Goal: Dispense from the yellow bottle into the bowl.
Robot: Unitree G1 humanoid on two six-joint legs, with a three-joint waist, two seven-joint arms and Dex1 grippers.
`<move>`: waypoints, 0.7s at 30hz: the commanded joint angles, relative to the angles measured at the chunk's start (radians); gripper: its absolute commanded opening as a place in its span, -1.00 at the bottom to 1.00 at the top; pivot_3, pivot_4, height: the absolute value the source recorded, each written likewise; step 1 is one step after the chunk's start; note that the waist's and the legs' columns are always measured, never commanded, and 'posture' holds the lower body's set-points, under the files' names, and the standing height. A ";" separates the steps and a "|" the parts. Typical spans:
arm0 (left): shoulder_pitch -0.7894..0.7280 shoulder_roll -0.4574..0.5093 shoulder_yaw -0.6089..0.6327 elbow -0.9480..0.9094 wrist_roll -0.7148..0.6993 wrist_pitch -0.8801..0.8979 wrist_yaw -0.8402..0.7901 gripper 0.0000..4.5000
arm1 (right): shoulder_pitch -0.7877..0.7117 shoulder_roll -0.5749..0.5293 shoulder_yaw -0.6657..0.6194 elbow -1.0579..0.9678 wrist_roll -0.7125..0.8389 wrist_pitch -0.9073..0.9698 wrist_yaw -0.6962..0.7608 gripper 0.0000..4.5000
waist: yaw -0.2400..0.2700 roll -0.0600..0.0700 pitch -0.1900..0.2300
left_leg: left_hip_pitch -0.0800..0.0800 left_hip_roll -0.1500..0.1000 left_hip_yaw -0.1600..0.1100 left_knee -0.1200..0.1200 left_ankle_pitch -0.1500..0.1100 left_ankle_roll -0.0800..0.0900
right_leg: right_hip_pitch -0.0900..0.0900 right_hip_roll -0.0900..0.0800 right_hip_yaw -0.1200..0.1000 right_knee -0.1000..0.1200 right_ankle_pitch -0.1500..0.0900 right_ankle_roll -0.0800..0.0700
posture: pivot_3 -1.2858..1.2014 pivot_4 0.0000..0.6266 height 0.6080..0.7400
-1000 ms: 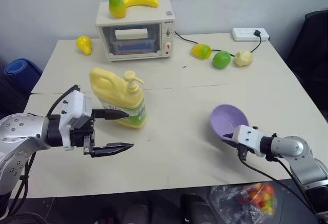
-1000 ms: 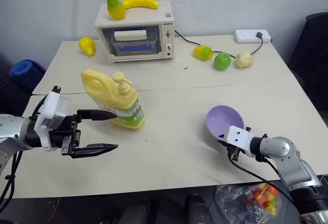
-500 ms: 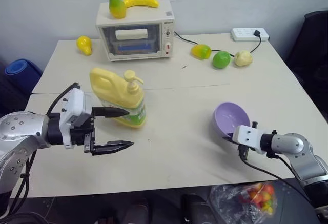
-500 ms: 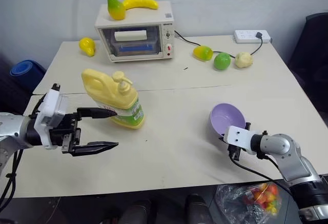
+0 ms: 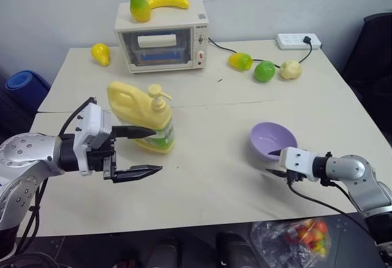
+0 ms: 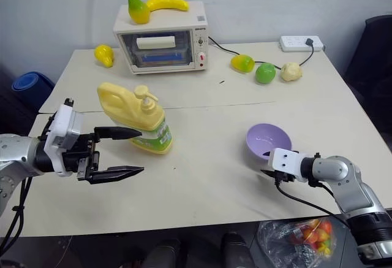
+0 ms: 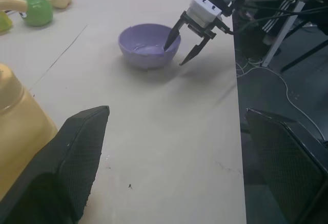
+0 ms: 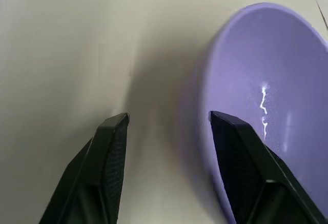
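**Bowl set flat; bottle not yet gripped**

The left gripper stands fully spread and empty just beside the large yellow plastic pump bottle, apparently lined up to steady it. Well to the right, the small lavender plastic bowl sits level on the beige table. The right gripper, part-open, straddles its near rim, one finger inside, holding nothing.

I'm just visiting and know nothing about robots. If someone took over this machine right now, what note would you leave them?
Left gripper: open, empty, hovering beside the yellow bottle, not gripping it.
Right gripper: open, one finger over the bowl's rim, one outside, holding nothing.
Bowl: upright on the table, well to the right of the bottle.
Done: bowl set down.
Left: bring bottle and bowl together, press the pump, dispense into the bowl.
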State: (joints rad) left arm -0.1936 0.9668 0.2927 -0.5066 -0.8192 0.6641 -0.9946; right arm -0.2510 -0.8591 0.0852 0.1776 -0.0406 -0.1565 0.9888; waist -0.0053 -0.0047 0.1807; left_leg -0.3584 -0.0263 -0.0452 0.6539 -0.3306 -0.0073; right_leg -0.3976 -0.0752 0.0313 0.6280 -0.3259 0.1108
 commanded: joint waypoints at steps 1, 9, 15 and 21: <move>-0.022 0.014 0.018 -0.011 -0.012 -0.001 -0.006 1.00 | -0.029 0.000 -0.010 0.035 0.012 -0.038 0.007 0.08 | 0.000 0.000 0.000 | 0.000 0.000 0.000 0.000 0.000 0.000 | 0.000 0.000 0.000 0.000 0.000 0.000 | 0.03 -0.52 1.00; -0.041 0.012 0.001 -0.014 -0.014 0.006 -0.019 1.00 | -0.060 0.003 -0.015 0.119 0.049 -0.089 0.047 -0.31 | 0.000 0.000 0.000 | 0.000 0.000 0.000 0.001 0.000 0.000 | 0.000 0.000 0.000 0.001 0.000 0.000 | 0.03 -0.52 1.00; -0.054 0.010 -0.006 -0.009 -0.011 0.007 -0.022 1.00 | -0.060 0.008 -0.019 0.148 0.051 -0.114 0.048 -0.97 | 0.000 0.000 0.000 | 0.000 0.000 0.000 0.002 0.000 0.000 | 0.000 0.000 0.000 0.001 0.000 0.000 | 0.03 -0.52 1.00; -0.074 0.005 -0.025 -0.006 -0.009 0.004 -0.019 1.00 | -0.064 0.008 -0.016 0.160 0.043 -0.154 0.044 -0.97 | 0.000 0.000 0.000 | 0.000 0.000 0.000 0.003 0.000 0.000 | 0.000 0.000 0.000 0.002 0.000 0.000 | 0.03 -0.52 1.00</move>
State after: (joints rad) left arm -0.2545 0.9675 0.2568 -0.5025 -0.8225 0.6759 -1.0095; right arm -0.3036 -0.8501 0.0832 0.3464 -0.0075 -0.2868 1.0346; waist -0.0058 -0.0047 0.1807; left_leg -0.3585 -0.0263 -0.0450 0.6575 -0.3306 -0.0072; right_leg -0.3973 -0.0750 0.0315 0.6304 -0.3259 0.1109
